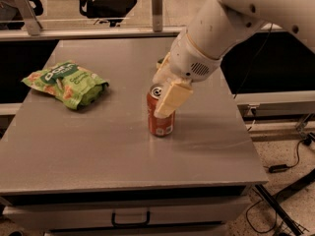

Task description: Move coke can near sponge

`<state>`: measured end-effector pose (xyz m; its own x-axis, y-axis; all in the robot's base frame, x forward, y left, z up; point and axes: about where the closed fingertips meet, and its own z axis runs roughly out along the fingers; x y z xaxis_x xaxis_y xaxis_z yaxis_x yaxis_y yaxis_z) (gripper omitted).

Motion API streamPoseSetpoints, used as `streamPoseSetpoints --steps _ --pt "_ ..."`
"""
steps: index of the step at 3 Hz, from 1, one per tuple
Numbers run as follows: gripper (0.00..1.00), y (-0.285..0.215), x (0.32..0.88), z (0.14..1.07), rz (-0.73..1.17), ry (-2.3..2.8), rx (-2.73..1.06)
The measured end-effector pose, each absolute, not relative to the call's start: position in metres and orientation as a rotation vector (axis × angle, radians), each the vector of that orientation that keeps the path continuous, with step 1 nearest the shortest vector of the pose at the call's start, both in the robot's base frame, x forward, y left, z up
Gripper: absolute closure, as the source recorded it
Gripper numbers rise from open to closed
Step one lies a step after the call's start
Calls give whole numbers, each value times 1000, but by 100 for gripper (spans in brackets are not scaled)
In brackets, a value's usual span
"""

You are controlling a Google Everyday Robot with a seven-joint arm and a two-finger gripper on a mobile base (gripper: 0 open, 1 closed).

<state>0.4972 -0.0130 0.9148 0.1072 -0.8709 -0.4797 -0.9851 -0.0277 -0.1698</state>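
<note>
Securing the coke can is judged to be the step in hand. The can stands upright near the middle of the tabletop, somewhat toward the right edge and well clear of the front edge. The claw sits at the can's upper half, its pale body overlapping the can just below the rim. Whether it has closed on the can or is merely set around it cannot be told from this view. The sponge is almost wholly hidden behind the wrist. Only a pale sliver of it shows at the wrist's left side, toward the back edge and just behind the can. A green chip bag lies near the left edge, well apart from both. For a sound grasp, the claw should be centred on the can's body rather than its rim, and the squeeze should be firm enough to hold but not to dent the thin wall. The lift should be straight and low. The carry toward the back edge is short, so the wrist must not sweep the sponge aside. The can should be set down upright beside the sponge, not on it, and released only once its base rests flat.
</note>
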Motion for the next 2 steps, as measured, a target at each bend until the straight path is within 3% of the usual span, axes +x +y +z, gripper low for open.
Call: streamPoseSetpoints --steps 2 --pt "85 -8 506 923 315 1795 -1947"
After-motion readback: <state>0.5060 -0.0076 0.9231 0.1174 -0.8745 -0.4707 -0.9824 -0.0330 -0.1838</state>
